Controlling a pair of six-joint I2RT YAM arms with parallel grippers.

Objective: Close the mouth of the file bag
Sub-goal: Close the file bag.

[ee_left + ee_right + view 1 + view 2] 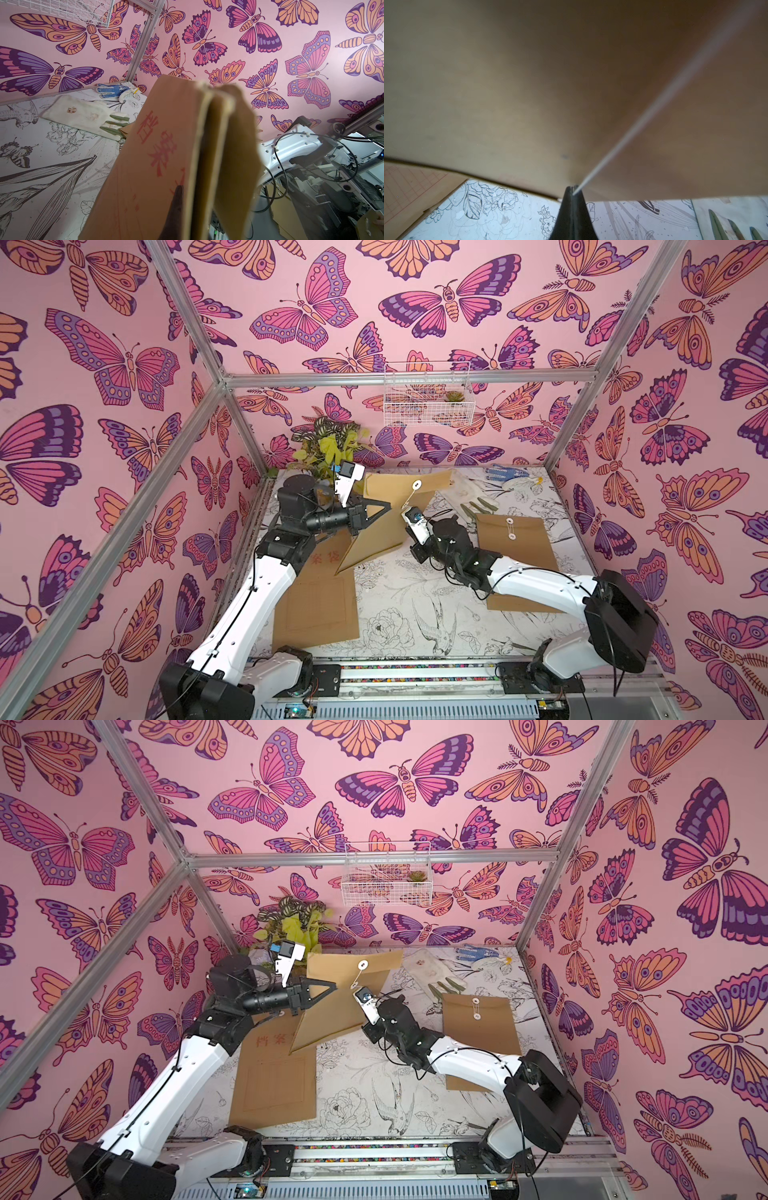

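My left gripper (384, 506) was clamped on the tilted file bag (374, 539); my right gripper (572, 191), just under it, pinched its string (654, 108).

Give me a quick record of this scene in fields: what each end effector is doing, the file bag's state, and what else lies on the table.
left end effector: shut on the lifted file bag
right end effector: shut on the string
bag state: tilted, raised off the table, mouth not yet tied
red-printed bag: flat, under the left arm
second flat bag: under the right arm
white glove, blue glove: at the back
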